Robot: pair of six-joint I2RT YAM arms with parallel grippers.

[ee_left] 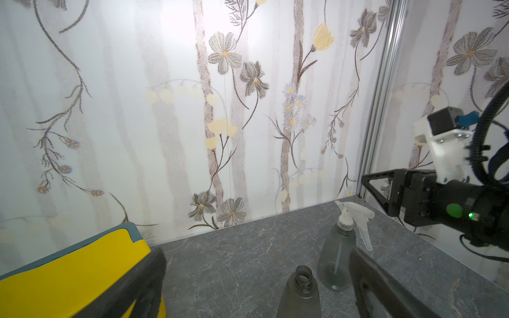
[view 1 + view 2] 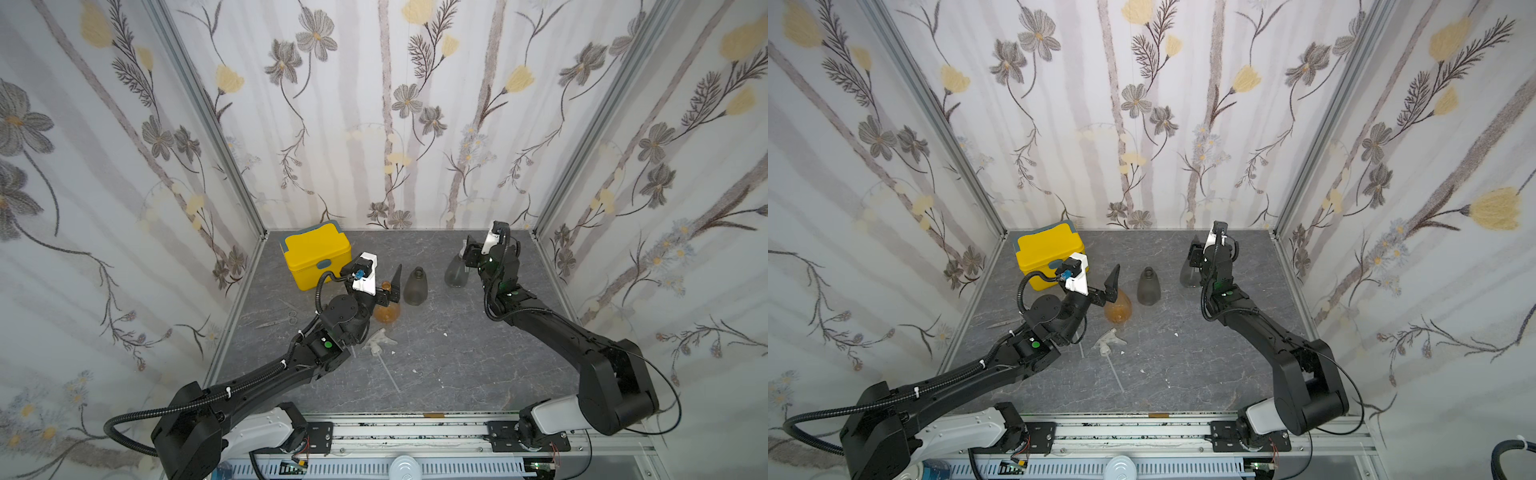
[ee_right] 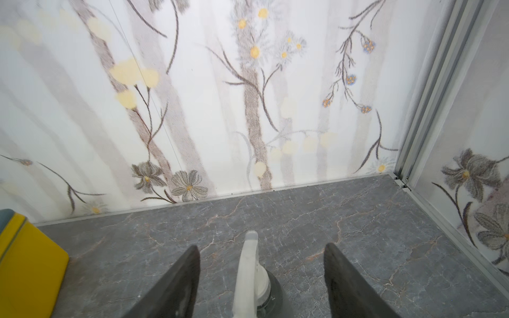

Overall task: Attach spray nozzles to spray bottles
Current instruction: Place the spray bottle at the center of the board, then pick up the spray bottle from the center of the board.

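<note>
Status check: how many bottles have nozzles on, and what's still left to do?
Done: the far grey bottle wears its white nozzle; the right gripper is moving, open, near it. In hand: nothing; the left gripper is open by the amber bottle. Left: the open-necked grey bottle, the amber bottle, and the clear nozzle lying on the table.

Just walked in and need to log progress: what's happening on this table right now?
Robot arms are fitting nozzles onto spray bottles. The right tool is moving, open, near the white nozzle on the far grey bottle, not gripping it. The left tool hangs open beside the amber bottle. The middle grey bottle has a bare neck; a clear nozzle lies loose on the table.
</note>
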